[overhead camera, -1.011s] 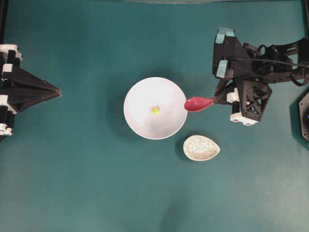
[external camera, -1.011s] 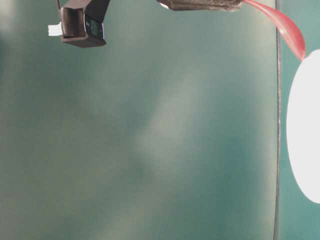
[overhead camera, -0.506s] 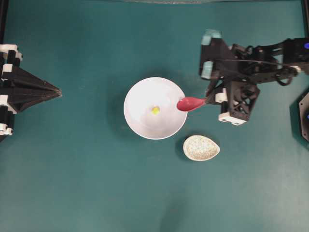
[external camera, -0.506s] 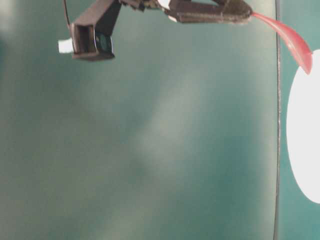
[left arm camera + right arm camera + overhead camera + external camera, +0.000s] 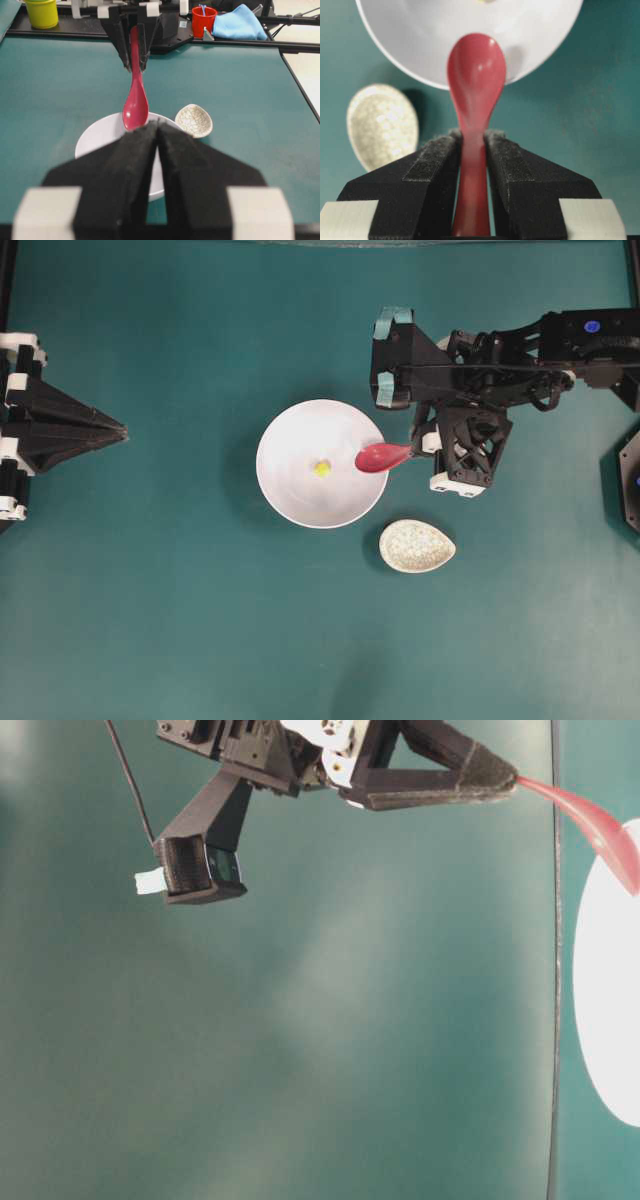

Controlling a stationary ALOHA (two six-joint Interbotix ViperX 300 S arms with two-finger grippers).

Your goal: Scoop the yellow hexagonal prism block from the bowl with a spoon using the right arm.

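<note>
Over the white bowl's (image 5: 300,502) rim, right gripper (image 5: 474,145) jaws clamping the pink-red spoon (image 5: 381,456), scoop angling toward the yellow block (image 5: 322,468); left jaws resting closed

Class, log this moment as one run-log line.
right end effector: grips glossy pink-red spoon | scoop over white bowl rim | yellow block: unscooped

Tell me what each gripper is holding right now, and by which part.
The right gripper clamps the spoon by its handle, with the scoop over the bowl rim. The left gripper is shut and holds nothing.
</note>
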